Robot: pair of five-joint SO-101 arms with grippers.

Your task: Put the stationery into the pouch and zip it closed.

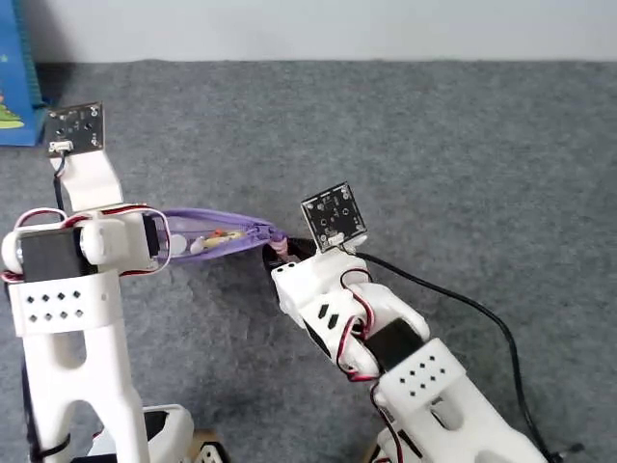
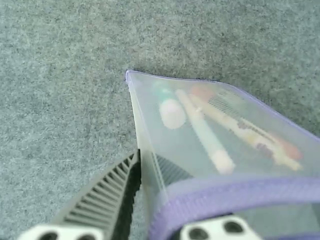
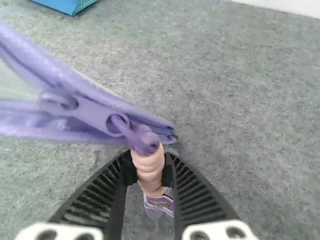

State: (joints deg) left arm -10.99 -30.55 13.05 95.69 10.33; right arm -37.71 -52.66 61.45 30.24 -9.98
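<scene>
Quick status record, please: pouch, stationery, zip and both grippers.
pouch: translucent, purple-edged, stretched between the two grippers
stationery: pens, inside the pouch
left gripper: shut on one end of the pouch
right gripper: shut on the zipper pull
zip slider: near the right gripper's end
surface: grey carpet

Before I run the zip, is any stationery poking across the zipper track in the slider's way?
Nothing visible does. The pens lie inside the pouch, clear of the purple zipper band. The right gripper is shut on the zipper pull; the left gripper grips the pouch's other end.
</scene>
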